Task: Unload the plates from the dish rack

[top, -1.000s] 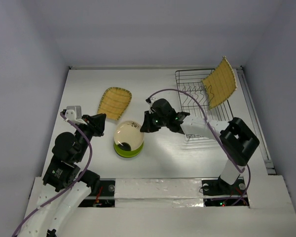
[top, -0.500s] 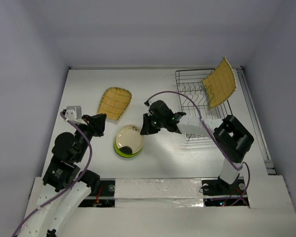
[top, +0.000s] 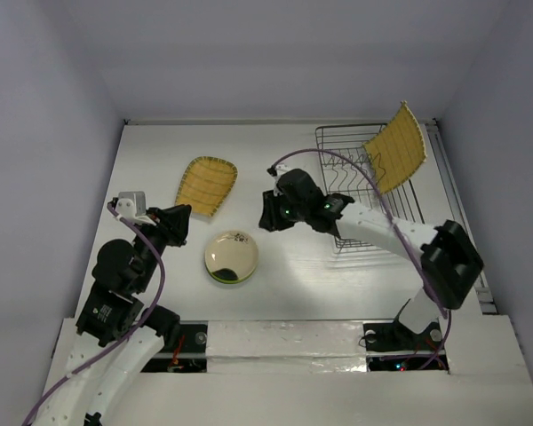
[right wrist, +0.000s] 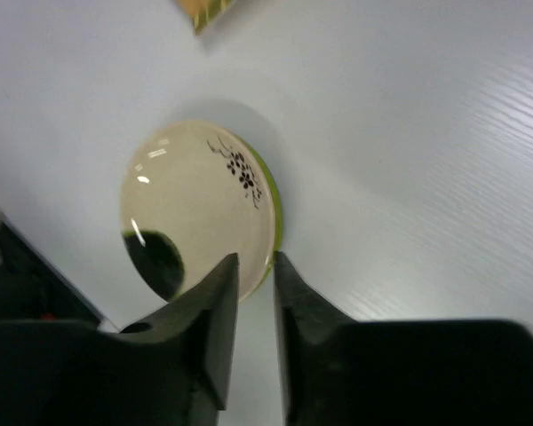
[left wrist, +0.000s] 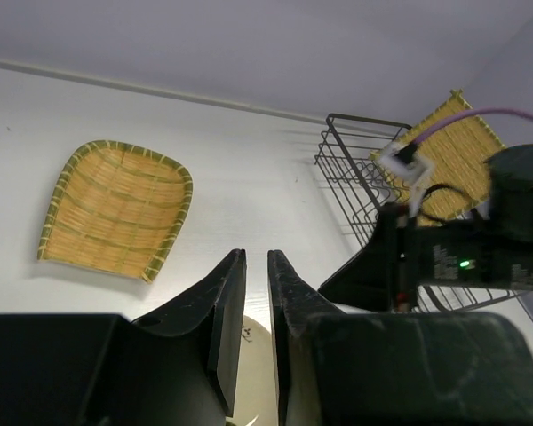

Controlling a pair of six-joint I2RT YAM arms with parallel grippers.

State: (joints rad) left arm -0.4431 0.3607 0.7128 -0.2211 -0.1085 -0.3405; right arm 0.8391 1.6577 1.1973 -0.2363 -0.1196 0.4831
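Nothing actually readable here tbh. There's tiny white print [left wrist: 444,259] on the right gripper [left wrist: 338,284], seen from the left wrist, but it's too blurry. The dark mark [right wrist: 238,167] on the cream plate [right wrist: 195,213] looks like a drawing, not letters.

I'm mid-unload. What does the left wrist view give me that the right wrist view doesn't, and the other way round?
Left wrist only: the rack with the square tray standing tilted in it, and the right arm in front of it.
Right wrist only: the green plate under the cream plate.
Both: the cream plate, only a sliver low in the left wrist view. Also the oval tray, whole on the table in the left wrist view but just a corner at the right wrist view's top edge.
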